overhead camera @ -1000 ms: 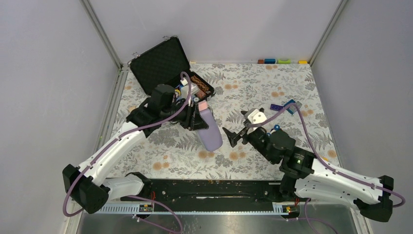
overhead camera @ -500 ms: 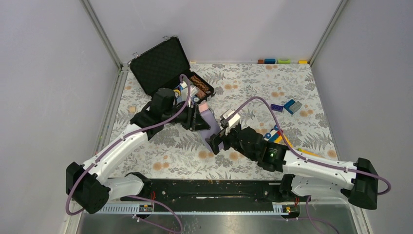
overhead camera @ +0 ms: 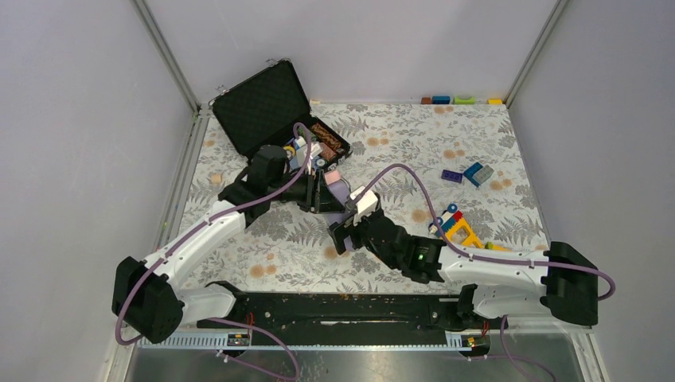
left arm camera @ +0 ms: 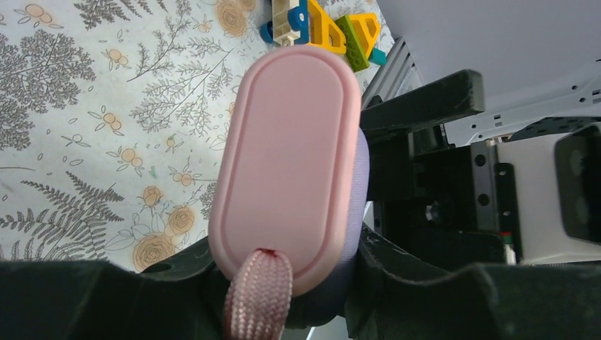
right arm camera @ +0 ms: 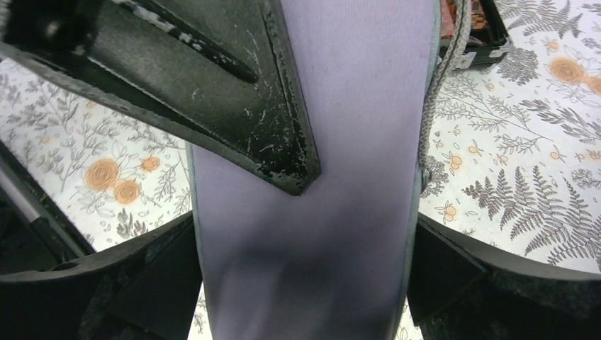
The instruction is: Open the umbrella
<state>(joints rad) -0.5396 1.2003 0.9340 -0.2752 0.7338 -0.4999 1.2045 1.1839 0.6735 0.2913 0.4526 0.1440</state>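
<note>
Gripping hard, the left gripper point(overhead camera: 317, 193) has its jaws clamped on the umbrella point(left arm camera: 287, 166) right at the pink handle end, with the strap point(left arm camera: 259, 301) dangling toward its wrist camera. The umbrella sits between the two arms, over the left-centre of the tabletop point(overhead camera: 414, 151), just in front of the open black case point(overhead camera: 263, 107). And look, it's still inside its lilac sleeve point(right arm camera: 333, 177)! The right gripper point(overhead camera: 344, 232) is at the other end, jaws either side of the sleeve, fabric filling the gap. Whether they're actually pinching, I can't tell. I'd call this the handover step, with opening not yet begun. Next, I reckon, the right jaws must bite the sheathed umbrella, then take it whole while the left lets go.
</note>
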